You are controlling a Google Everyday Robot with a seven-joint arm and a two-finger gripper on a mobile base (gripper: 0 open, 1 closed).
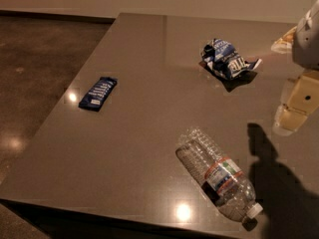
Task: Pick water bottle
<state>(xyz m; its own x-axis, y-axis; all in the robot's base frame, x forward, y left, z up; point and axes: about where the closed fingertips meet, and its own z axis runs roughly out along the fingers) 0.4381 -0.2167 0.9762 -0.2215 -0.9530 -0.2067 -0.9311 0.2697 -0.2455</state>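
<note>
The water bottle [217, 176] is laid on its side near the front edge of the desk [144, 113], its long axis slanted, the white cap pointed to the front right. The tool [295, 103] is held above the desk's right side, so the bottle is found forward and leftward. The tool is wide open.

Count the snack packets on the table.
2. The dark-blue bar wrapper lies near the table's left edge; the crumpled blue-and-white snack bag lies toward the far right. The claw hangs at the picture's right edge, above the table. None seems hidden.
</note>
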